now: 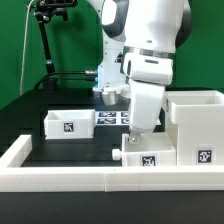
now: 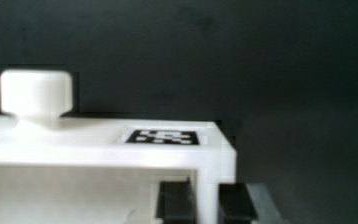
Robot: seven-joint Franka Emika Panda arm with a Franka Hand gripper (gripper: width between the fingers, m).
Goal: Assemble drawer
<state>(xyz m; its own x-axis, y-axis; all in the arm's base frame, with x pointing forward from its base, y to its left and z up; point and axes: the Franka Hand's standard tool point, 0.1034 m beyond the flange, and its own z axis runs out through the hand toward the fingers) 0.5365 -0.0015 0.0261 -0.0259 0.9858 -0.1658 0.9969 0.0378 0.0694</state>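
Note:
The tall white housing stands at the exterior view's right, with a tag on its front. One small white tray lies at the left. A second tray with a knob sits just left of the housing, behind the border wall. My gripper comes down onto this tray from above. In the wrist view my gripper has its black fingers on either side of the tray's white side wall, shut on it. The tray's tag and knob show beyond.
A low white border wall runs along the front and up the left side. The marker board lies flat behind the arm. A black stand with cables rises at the back left.

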